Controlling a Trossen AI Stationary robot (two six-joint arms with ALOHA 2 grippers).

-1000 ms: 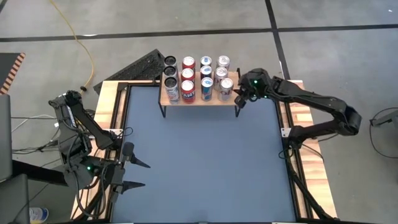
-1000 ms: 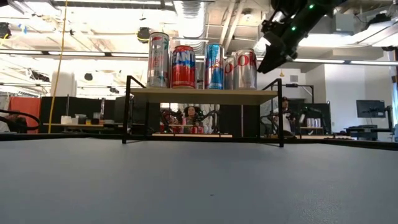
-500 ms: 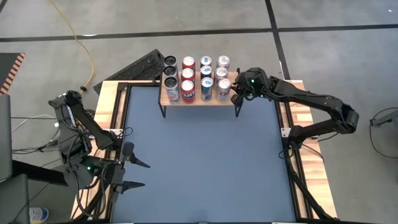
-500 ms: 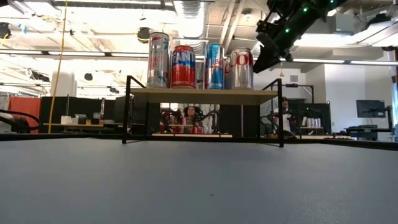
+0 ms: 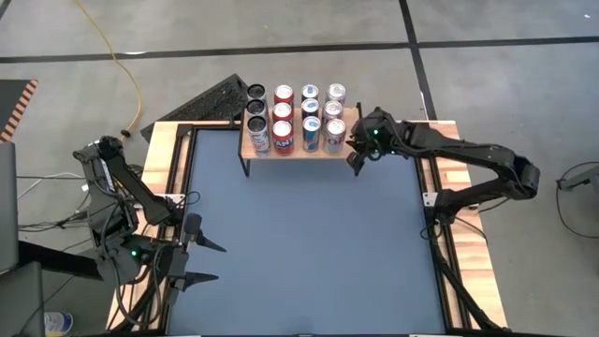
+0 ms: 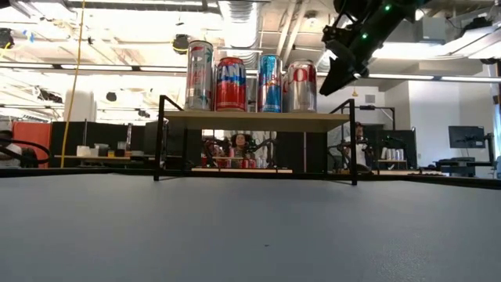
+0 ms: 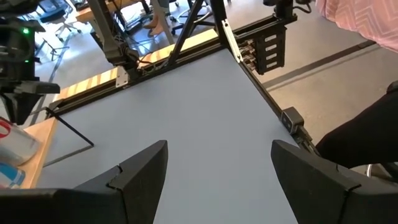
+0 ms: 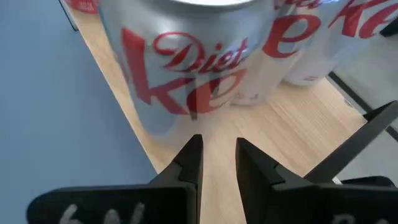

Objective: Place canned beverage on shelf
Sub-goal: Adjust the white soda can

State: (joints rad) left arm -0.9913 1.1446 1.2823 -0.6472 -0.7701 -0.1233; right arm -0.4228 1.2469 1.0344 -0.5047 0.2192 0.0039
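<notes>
We are seeing even, diffuse light from above in the high view: the bench [image 5: 299, 243] is showing flat blue-grey with no hard shadows, and only faint shade is lying under the shelf [image 5: 301, 148]. In the low view, ceiling strip lights [image 6: 438, 77] are glaring white, and the room behind is washing out bright while the near bench surface is going soft and dim. In the right wrist view, the silver can [image 8: 186, 56] is filling the picture close up, its lettering smearing out of focus, with soft highlights running down its side. In the left wrist view, straight edges are bowing toward the corners, and daylight is brightening the far floor [image 7: 323, 50].
</notes>
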